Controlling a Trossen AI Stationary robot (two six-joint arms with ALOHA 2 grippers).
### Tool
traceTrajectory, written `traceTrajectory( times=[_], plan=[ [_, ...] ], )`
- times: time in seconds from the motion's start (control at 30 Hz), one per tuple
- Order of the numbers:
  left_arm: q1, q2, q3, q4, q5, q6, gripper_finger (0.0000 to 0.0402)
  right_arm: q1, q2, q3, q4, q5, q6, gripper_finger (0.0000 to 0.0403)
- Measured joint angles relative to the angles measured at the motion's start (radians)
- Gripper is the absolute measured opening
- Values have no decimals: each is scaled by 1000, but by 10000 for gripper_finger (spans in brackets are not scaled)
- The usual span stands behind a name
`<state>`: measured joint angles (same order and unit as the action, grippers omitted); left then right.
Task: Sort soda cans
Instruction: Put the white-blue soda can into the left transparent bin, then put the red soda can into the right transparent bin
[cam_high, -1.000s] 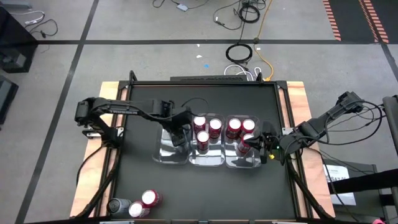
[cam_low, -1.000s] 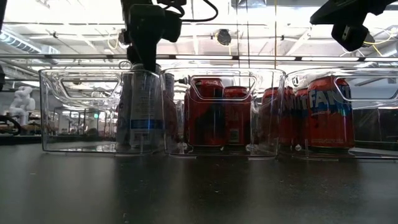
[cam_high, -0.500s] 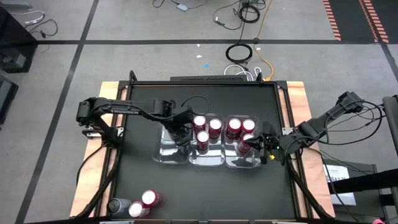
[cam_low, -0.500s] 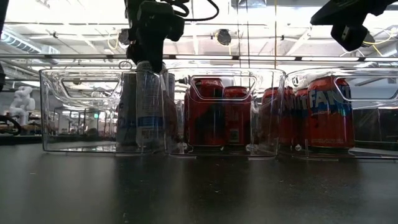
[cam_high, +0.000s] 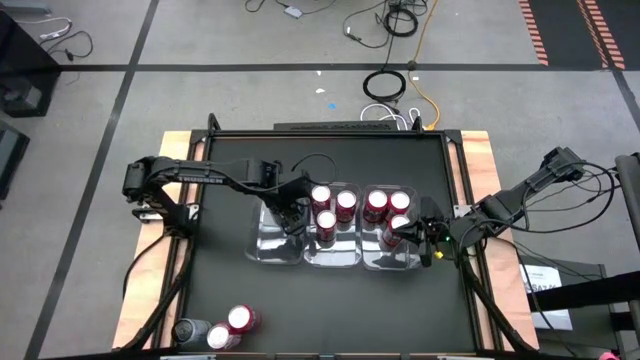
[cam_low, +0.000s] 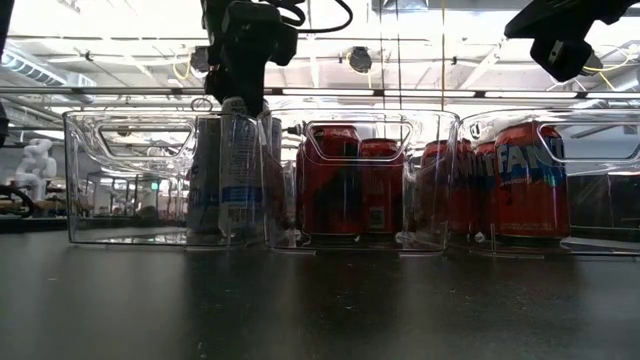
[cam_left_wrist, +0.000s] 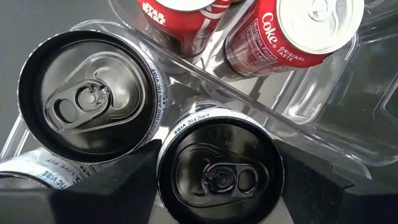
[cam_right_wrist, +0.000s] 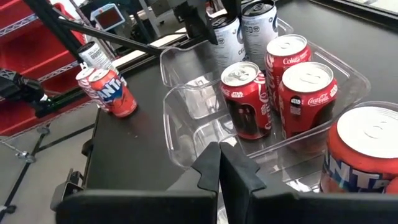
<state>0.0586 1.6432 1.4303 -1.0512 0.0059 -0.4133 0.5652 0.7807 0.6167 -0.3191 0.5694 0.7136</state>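
Three clear trays stand side by side at mid-table. The left tray (cam_high: 266, 246) holds grey soda cans (cam_left_wrist: 87, 93), the middle tray (cam_high: 335, 256) red Coke cans (cam_right_wrist: 245, 99), and the right tray (cam_high: 392, 260) red Fanta cans (cam_low: 528, 180). My left gripper (cam_high: 290, 213) points down into the left tray, shut on one grey can (cam_left_wrist: 221, 174). My right gripper (cam_right_wrist: 219, 165) hangs shut and holds nothing, over the right tray's right side (cam_high: 426, 240). Three more cans (cam_high: 222, 330) stand at the near left corner. My left gripper pinches the grey can's upper wall (cam_left_wrist: 166, 168), just under the rim, between its two fingers (cam_left_wrist: 118, 183), one on each side. The fingers come from above, pointing steeply down. The can (cam_low: 240, 170) stands upright with its base on the tray floor beside the other grey cans.
The near half of the black table (cam_high: 340, 310) lies bare in front of the trays. Wooden boards (cam_high: 485, 170) edge the table on both sides. A red rack (cam_right_wrist: 37, 68) stands beyond the table's left end.
My left gripper has rolled a little about its own axis above the left tray without leaving its place. The grey can under it has turned with it, showing a different side of its label in the low view.
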Motion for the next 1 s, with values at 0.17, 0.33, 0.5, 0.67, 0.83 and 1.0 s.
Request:
traceTrajectory(
  times=[0.17, 0.33, 0.5, 0.67, 0.83, 1.0],
  plan=[
    [0, 0, 0, 3, -1, 0, 286, 0, 0, 0, 0, -26, -4, 1],
    [-2, -1, 0, 7, -8, 1, 292, 0, 0, 0, -1, -48, -13, 1],
    [-1, -4, 3, 16, -11, 0, 321, 0, 0, 0, 0, -48, -21, 1],
    [-2, -4, 3, 13, -12, 0, 337, 0, 0, 0, -1, -48, -25, 1],
    [-1, -7, 3, -2, -1, -20, 338, 0, 0, 0, -1, -51, -27, 1],
    [-2, -50, 3, -18, -12, -78, 338, 0, 0, 0, -1, -51, -45, 1]
  ],
)
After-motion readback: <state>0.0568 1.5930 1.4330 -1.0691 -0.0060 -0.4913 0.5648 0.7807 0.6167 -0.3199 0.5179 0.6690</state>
